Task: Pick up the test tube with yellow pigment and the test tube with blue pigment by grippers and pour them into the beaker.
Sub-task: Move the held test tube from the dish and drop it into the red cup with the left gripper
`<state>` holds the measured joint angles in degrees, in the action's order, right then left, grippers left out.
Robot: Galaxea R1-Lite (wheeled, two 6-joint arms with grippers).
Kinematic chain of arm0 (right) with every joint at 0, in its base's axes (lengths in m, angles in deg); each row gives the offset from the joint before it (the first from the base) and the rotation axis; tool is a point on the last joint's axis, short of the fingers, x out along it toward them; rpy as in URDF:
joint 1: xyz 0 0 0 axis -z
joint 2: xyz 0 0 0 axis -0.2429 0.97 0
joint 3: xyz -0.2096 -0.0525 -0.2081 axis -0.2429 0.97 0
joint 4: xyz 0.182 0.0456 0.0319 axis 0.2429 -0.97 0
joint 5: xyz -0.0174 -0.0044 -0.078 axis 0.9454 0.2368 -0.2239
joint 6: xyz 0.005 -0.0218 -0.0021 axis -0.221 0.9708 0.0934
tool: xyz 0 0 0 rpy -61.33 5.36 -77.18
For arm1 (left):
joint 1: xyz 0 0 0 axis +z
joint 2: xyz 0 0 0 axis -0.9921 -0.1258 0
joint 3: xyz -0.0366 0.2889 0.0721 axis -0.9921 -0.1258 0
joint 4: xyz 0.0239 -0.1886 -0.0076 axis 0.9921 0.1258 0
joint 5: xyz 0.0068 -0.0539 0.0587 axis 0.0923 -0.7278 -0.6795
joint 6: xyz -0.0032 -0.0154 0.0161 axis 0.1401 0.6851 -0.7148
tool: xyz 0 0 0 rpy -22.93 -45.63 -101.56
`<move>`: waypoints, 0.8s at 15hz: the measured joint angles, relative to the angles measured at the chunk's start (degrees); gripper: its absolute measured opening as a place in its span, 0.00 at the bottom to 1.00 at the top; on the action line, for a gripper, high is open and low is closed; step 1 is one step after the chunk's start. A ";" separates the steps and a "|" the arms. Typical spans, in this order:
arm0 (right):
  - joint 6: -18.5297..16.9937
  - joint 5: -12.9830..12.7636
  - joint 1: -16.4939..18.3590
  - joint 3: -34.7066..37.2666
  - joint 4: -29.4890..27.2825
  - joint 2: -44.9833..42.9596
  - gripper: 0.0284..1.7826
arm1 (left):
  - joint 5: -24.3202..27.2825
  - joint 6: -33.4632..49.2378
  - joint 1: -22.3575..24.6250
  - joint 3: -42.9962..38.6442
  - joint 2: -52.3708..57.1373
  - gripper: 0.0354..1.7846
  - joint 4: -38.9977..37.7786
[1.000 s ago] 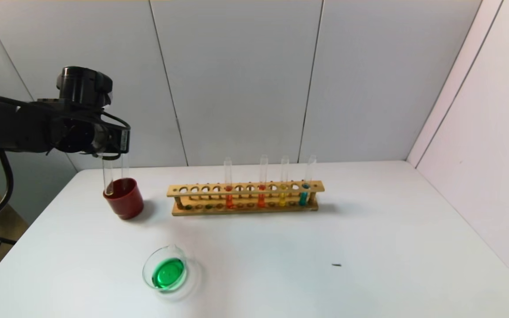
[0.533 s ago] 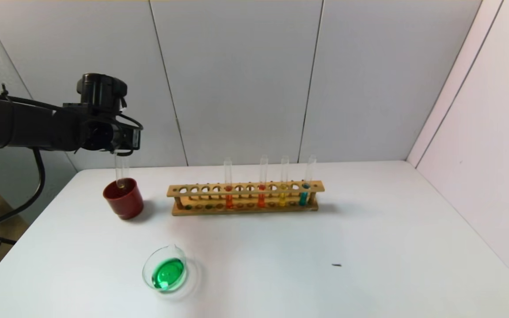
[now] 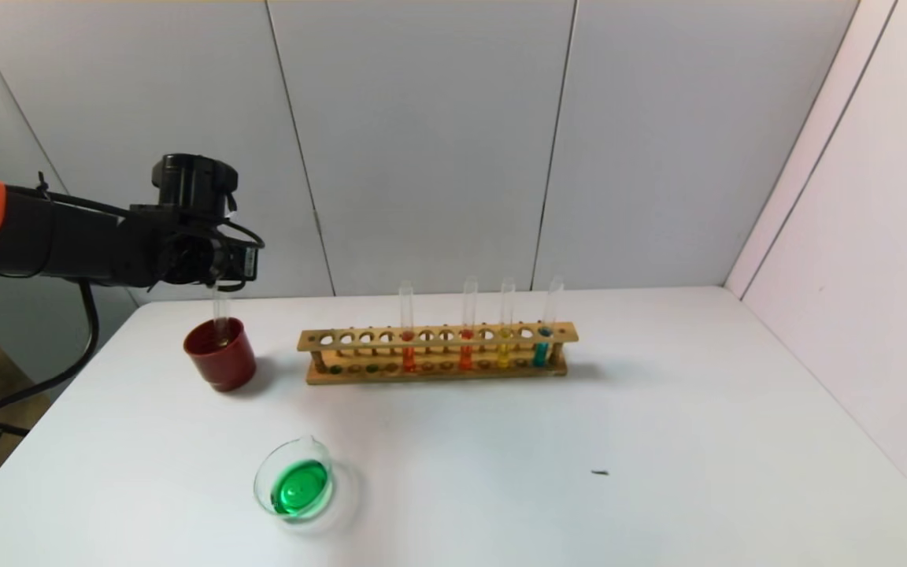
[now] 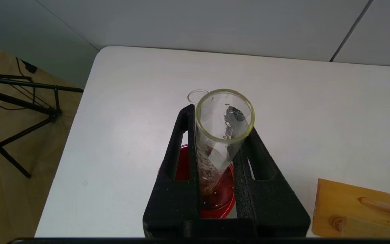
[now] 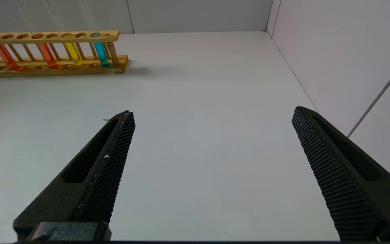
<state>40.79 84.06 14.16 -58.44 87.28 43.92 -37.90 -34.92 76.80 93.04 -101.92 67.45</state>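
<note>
The left gripper pinches an emptied clear test tube upright between its closed jaws, tip inside the red cup below them, while the right gripper gapes wide, empty, the green-filled beaker well apart.

No legible text (anywhere in view)

My head camera looks forward and down on the whole white table. My left wrist camera looks from very near, slantwise down past an empty tube into the red cup. My right wrist camera looks low across the table. All three views share the wooden rack.
</note>
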 joint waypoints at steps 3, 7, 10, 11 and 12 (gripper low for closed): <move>0.00 0.00 -0.02 0.00 0.00 0.00 0.95 | 0.05 0.01 0.00 -3.50 -0.13 0.16 -3.19; 0.00 0.02 -0.02 0.00 -0.02 0.00 0.95 | 0.00 -0.02 -0.06 -7.50 0.26 0.21 -5.81; 0.00 0.00 0.00 0.00 0.00 0.00 0.95 | 0.00 -0.05 -0.09 -10.42 0.48 0.40 -8.46; 0.00 0.02 0.00 0.00 -0.02 0.00 0.95 | 0.02 -0.11 -0.13 -11.42 0.59 0.50 -9.69; 0.00 0.00 0.00 0.00 0.00 0.00 0.95 | 0.02 -0.24 -0.15 -12.00 0.74 0.60 -10.00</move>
<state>40.79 84.06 14.16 -58.44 87.28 43.92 -37.87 -35.17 76.65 81.04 -101.17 57.46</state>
